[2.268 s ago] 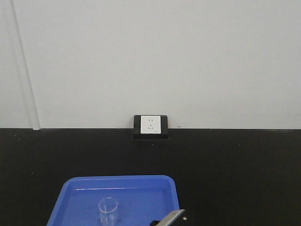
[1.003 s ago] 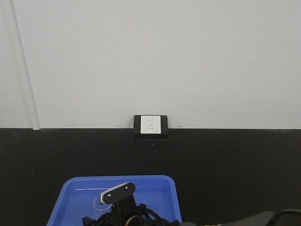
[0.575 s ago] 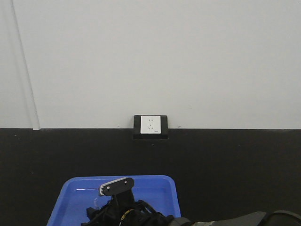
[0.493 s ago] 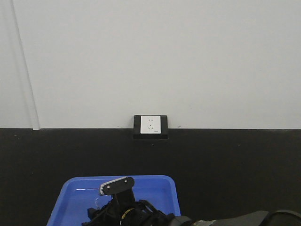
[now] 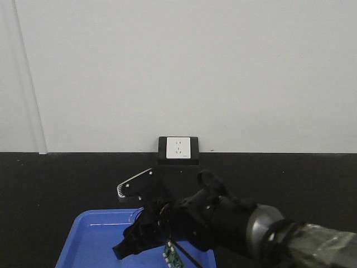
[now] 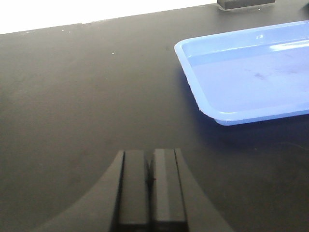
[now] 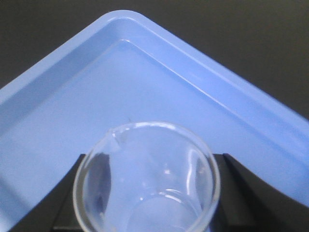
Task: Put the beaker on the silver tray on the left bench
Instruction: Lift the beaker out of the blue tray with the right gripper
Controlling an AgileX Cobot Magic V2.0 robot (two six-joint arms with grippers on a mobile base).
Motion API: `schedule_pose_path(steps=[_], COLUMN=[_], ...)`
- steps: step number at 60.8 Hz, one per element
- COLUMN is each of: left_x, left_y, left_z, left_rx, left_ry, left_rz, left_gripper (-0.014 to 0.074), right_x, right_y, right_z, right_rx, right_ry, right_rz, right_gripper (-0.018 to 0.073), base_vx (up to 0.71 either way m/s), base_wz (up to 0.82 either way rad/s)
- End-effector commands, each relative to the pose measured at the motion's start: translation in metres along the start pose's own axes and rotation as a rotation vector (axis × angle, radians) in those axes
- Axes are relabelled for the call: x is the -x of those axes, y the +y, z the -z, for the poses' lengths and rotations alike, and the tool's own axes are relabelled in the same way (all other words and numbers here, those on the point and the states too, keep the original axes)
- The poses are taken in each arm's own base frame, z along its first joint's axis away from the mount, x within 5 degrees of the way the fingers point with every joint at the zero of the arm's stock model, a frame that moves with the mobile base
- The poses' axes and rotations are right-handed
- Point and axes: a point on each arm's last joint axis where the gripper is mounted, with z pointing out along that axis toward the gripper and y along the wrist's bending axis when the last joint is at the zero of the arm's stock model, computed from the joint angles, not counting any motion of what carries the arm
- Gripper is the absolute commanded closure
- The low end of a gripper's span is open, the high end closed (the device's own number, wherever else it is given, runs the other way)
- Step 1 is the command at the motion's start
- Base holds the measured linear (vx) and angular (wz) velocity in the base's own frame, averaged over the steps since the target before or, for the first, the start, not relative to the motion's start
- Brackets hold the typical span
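A small clear glass beaker [image 7: 145, 179] fills the bottom of the right wrist view, seen from above its rim. My right gripper [image 7: 149, 193] is shut on the beaker, one black finger on each side of its wall. It hangs over the blue tray [image 7: 120, 72]. In the front view the right arm [image 5: 223, 223] reaches over the tray and hides the beaker. My left gripper [image 6: 150, 166] is shut with nothing in it, low over the black worktop [image 6: 72, 96] to the left of the blue tray [image 6: 241, 72]. The silver tray and the left bench are out of view.
The blue tray [image 5: 95, 234] lies near the front edge of a black worktop [image 5: 290, 184]. A white wall socket [image 5: 178, 148] sits where this worktop meets the plain white wall.
The right arm came in over the blue tray, lowered onto the beaker, and has now risen well above the tray. The beaker no longer shows standing in the tray.
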Motion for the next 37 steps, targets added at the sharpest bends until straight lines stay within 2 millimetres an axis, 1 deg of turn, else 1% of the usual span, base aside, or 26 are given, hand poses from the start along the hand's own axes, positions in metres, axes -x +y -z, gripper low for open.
schedule_pose_path(steps=[1, 3, 6, 7, 11, 12, 14, 20, 26, 31, 33, 37], left_x=[0.001, 0.001, 0.001, 0.001, 0.001, 0.001, 0.001, 0.001, 0.001, 0.001, 0.001, 0.001], left_y=[-0.001, -0.001, -0.001, -0.001, -0.001, -0.001, -0.001, -0.001, -0.001, -0.001, -0.001, -0.001], left_z=[-0.002, -0.002, -0.002, -0.002, -0.002, -0.002, -0.002, -0.002, -0.002, -0.002, -0.002, -0.002], left_rx=[-0.007, -0.007, -0.007, -0.007, -0.007, -0.007, -0.007, -0.007, -0.007, -0.007, -0.007, -0.007], left_ry=[-0.063, -0.063, -0.063, -0.063, -0.063, -0.063, -0.063, -0.063, -0.063, -0.063, -0.063, -0.063], left_rz=[0.002, 0.002, 0.002, 0.002, 0.002, 0.002, 0.002, 0.002, 0.002, 0.002, 0.002, 0.002], left_gripper=[0.0595, 0.0595, 0.0595, 0.0595, 0.0595, 0.0595, 0.0595, 0.0595, 0.0595, 0.0595, 0.0595, 0.0595], right_x=[0.031, 0.031, 0.027, 0.025, 0.018, 0.017, 0.009, -0.009, -0.035, -0.055, -0.066, -0.087], right_y=[-0.008, -0.009, -0.01, -0.011, -0.012, -0.012, -0.013, -0.015, -0.016, -0.016, -0.016, -0.016], right_z=[0.062, 0.074, 0.087, 0.094, 0.111, 0.12, 0.129, 0.157, 0.192, 0.216, 0.231, 0.243], right_rx=[-0.033, -0.041, -0.048, -0.05, -0.055, -0.058, -0.063, -0.076, -0.083, -0.085, -0.085, -0.083], right_ry=[-0.113, -0.122, -0.132, -0.14, -0.155, -0.168, -0.166, -0.195, -0.262, -0.32, -0.364, -0.405], right_rz=[0.041, 0.048, 0.05, 0.046, 0.029, 0.025, 0.017, -0.005, -0.013, -0.025, -0.028, -0.037], right_gripper=[0.0573, 0.0573, 0.0573, 0.0573, 0.0573, 0.0573, 0.0573, 0.0573, 0.0573, 0.0573, 0.0573, 0.0573], base_vx=[0.0, 0.0, 0.0, 0.0, 0.0, 0.0, 0.0, 0.0, 0.0, 0.0, 0.0, 0.0], base_wz=[0.0, 0.0, 0.0, 0.0, 0.0, 0.0, 0.0, 0.0, 0.0, 0.0, 0.0, 0.0])
